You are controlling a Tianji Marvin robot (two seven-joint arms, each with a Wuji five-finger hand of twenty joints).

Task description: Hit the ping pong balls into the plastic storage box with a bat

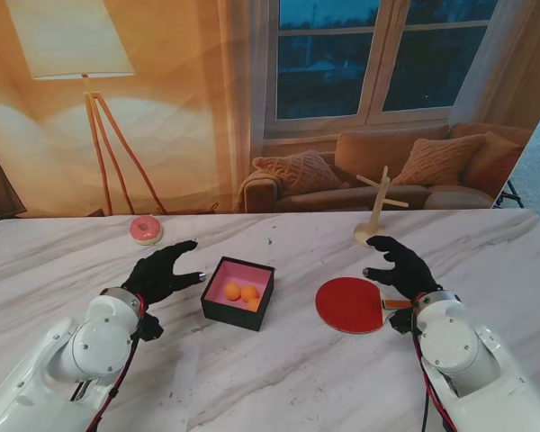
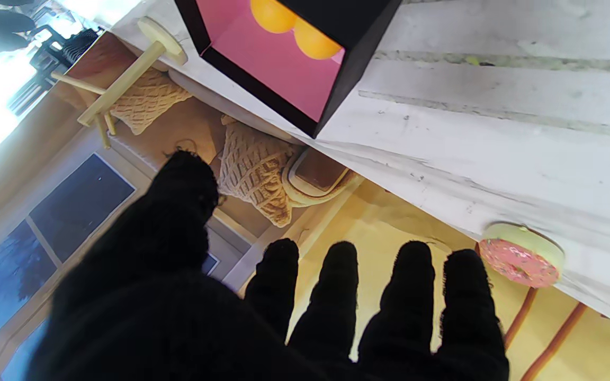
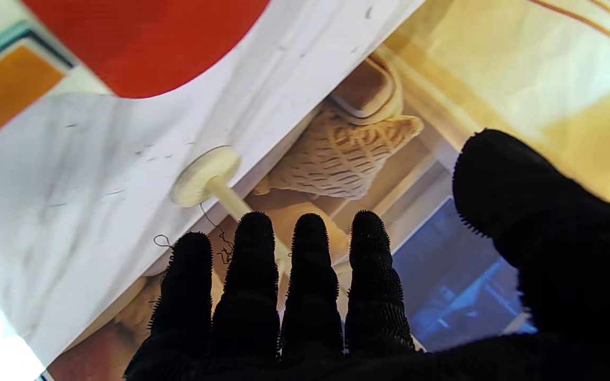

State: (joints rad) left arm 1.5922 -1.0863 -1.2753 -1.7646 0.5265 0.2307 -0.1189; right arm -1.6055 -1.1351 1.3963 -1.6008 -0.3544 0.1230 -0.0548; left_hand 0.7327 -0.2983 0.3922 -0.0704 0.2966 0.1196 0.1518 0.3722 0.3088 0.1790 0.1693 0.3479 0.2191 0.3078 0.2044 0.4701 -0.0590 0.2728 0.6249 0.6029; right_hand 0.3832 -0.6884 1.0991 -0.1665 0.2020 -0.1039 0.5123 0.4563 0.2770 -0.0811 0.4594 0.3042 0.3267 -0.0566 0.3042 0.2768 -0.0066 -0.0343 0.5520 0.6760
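Observation:
A black storage box (image 1: 238, 292) with a pink inside stands at the table's middle, and orange ping pong balls (image 1: 241, 292) lie in it. The box (image 2: 358, 32) and balls (image 2: 313, 39) also show in the left wrist view. A red bat (image 1: 351, 304) lies flat to the box's right, its handle pointing right; its red face (image 3: 141, 42) shows in the right wrist view. My left hand (image 1: 162, 270) hovers open just left of the box, fingers spread. My right hand (image 1: 400, 265) is open over the bat's handle end, holding nothing.
A pink donut (image 1: 146, 229) lies at the far left of the table, seen again in the left wrist view as the donut (image 2: 519, 259). A small wooden rack (image 1: 376, 211) stands at the far edge beyond my right hand. A sofa backdrop rises behind the table.

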